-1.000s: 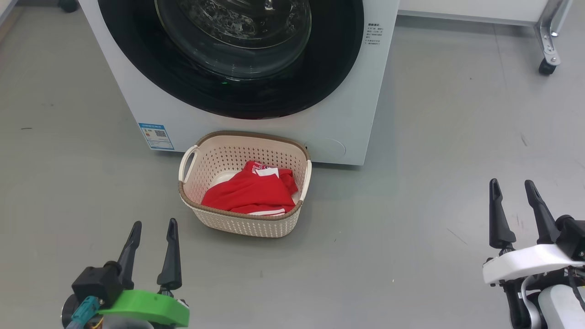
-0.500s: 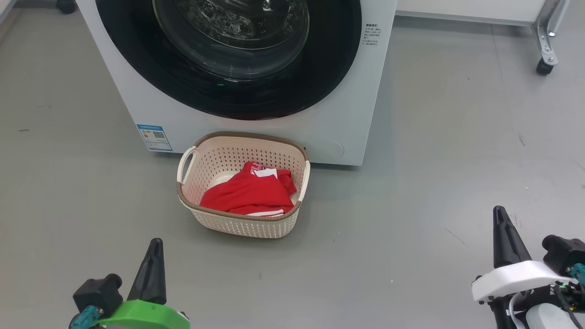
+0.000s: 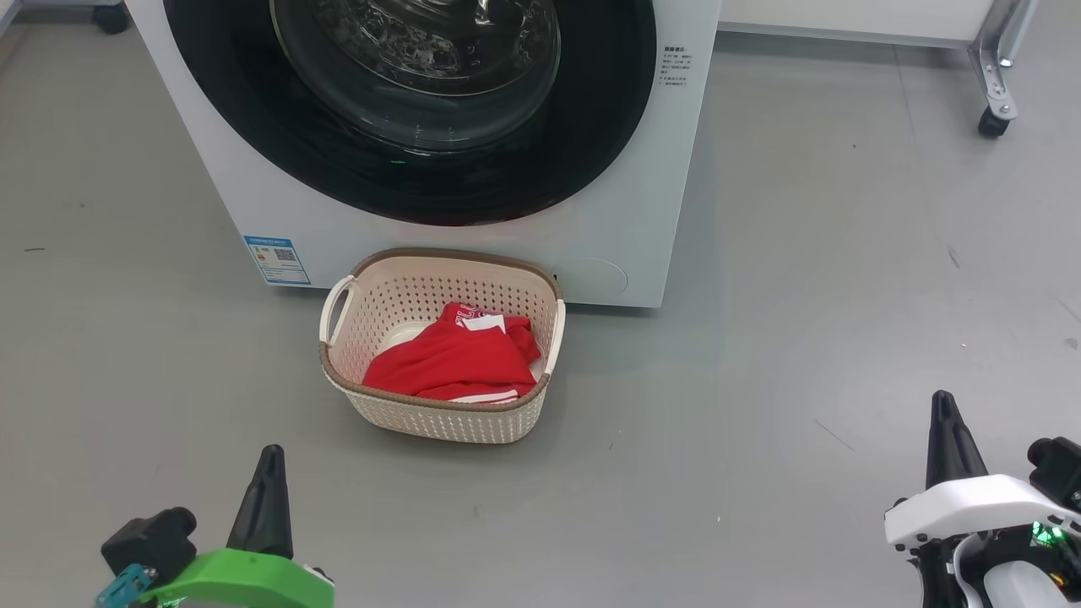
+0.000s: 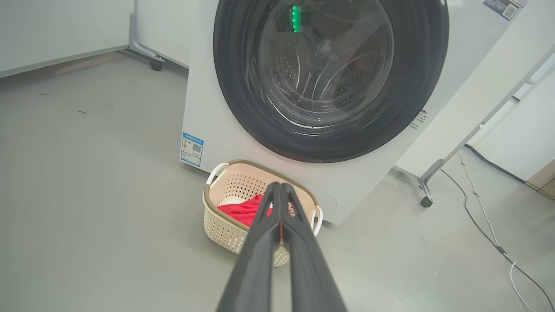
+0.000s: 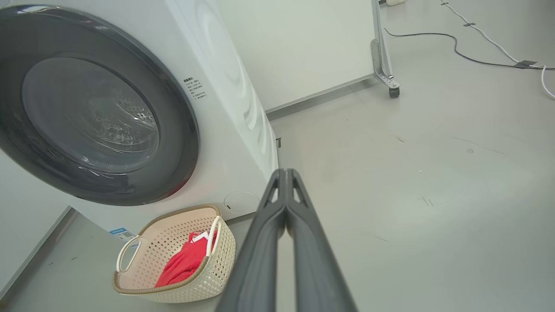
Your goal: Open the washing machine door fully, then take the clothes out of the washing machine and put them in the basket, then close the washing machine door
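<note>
Head view: both pairs of fingers, spread a second ago, are now pressed together. The left gripper (image 3: 268, 463) sits low left and the right gripper (image 3: 944, 414) low right, both empty.

Left wrist view: the red clothes (image 4: 243, 211) lie in the basket (image 4: 221, 234) at the foot of the washing machine (image 4: 208, 108).

Right wrist view: the door (image 5: 173, 108) sits flush and shut, so the job looks finished.

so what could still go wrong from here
The round glossy black door looks flush with the big white washing machine, but whether it latched cannot be seen; it might swing open. Thin loose cables lie on the grey floor beside the machine, so the robot's wheels could snag them if it rolls that way.
</note>
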Robot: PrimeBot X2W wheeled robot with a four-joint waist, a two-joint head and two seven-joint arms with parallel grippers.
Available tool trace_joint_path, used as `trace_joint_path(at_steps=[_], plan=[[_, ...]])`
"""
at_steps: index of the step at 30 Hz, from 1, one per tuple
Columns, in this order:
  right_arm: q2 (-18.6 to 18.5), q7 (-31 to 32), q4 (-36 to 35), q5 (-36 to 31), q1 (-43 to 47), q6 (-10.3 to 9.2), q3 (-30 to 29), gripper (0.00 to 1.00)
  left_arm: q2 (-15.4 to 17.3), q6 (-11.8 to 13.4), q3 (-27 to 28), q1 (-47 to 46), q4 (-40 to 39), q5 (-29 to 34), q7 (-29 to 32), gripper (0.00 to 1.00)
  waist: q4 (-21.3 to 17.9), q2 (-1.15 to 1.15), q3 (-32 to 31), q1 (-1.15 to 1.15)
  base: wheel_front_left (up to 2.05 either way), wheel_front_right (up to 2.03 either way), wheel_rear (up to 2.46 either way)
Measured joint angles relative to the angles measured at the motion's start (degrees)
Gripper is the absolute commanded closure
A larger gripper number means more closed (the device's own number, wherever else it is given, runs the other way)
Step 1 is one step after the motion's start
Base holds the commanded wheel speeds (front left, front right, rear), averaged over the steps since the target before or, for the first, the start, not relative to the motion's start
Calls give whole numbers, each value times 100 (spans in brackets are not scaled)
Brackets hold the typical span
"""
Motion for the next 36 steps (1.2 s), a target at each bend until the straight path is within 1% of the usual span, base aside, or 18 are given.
trace_joint_path(at_steps=[12, 14, 17, 19, 24, 26, 36], plan=[[108, 232, 40, 683, -15, 90, -188, 100, -1, -8, 153, -8, 8, -702, 236, 100, -63, 0, -21, 0, 0, 0, 0], [118, 261, 45, 767, -21, 127, -213, 100, -1, -38, 186, -9, 12, -793, 281, 100, -73, 0, -24, 0, 0, 0, 0], [144, 315, 57, 947, -25, 134, -250, 100, -1, -52, 220, -12, 16, -1000, 333, 100, -87, 0, -29, 0, 0, 0, 0], [160, 358, 62, 1046, -27, 176, -277, 100, -1, -53, 236, -13, 19, -1081, 375, 100, -97, 0, -32, 0, 0, 0, 0], [204, 417, 74, 1311, -43, 190, -352, 100, -1, -57, 287, -16, 25, -1377, 433, 100, -121, 0, -40, 0, 0, 0, 0], [216, 466, 79, 1410, -55, 233, -380, 100, 0, -57, 316, -19, 29, -1454, 483, 100, -131, 0, -43, 0, 0, 0, 0], [288, 636, 115, 1937, -117, 320, -514, 100, 0, -107, 436, -48, 45, -2022, 662, 100, -179, 0, -60, 0, 0, 0, 0]])
